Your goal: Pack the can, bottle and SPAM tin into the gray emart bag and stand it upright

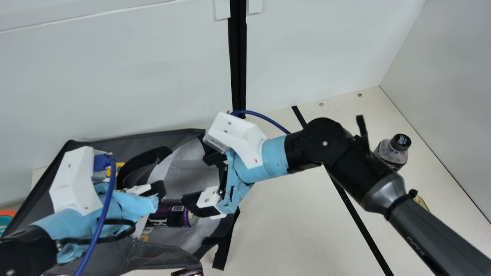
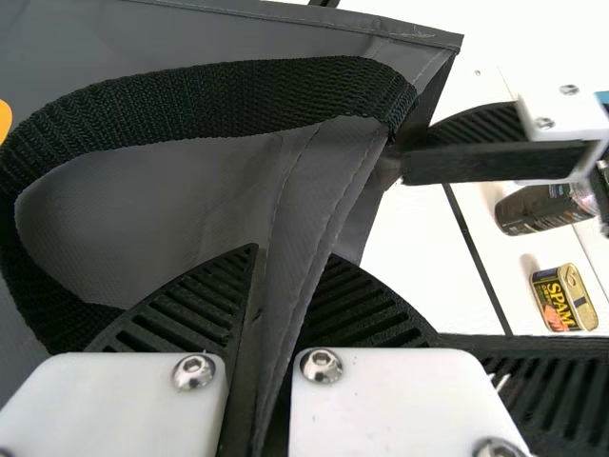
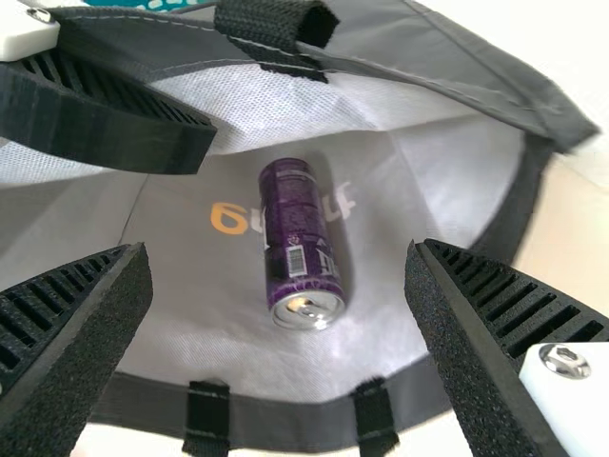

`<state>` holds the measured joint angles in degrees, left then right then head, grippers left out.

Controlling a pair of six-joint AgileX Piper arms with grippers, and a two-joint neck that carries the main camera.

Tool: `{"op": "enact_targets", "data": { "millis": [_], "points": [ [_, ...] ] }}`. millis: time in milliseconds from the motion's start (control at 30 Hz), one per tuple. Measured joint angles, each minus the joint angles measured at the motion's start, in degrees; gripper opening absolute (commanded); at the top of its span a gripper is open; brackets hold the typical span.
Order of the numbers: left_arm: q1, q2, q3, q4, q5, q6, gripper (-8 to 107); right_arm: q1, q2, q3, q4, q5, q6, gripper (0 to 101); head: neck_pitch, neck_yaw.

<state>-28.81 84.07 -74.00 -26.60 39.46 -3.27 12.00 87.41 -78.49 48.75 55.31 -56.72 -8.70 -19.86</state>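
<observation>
The left pincer (image 2: pixel 293 252) is clamping an edge of the gray emart bag (image 1: pixel 165 257), likely holding it open for loading. The right pincer (image 3: pixel 278 249) is gaping wide above the purple can (image 3: pixel 297 228) lying inside. The bottle (image 1: pixel 391 154) and SPAM tin (image 2: pixel 563 299) are occupying the desk (image 1: pixel 287 218).

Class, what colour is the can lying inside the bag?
Purple, seen best in the right wrist view: the can.

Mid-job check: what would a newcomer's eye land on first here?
Probably the purple can lying inside the open gray bag. Next, the left tool clamped on the bag's cloth and the right tool open, facing the can. The dark bottle sits apart, at the main view's right.
</observation>
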Motion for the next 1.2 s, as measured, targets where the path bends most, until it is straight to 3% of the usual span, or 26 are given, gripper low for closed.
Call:
{"op": "enact_targets", "data": {
  "millis": [1200],
  "points": [
    [0.0, 0.0, 0.0, 0.0, 0.0, 0.0, -8, -14.0, -15.1, 2.5, -14.1, 2.9, 8.0, 95, 0.0, -0.1]
  ]
}}
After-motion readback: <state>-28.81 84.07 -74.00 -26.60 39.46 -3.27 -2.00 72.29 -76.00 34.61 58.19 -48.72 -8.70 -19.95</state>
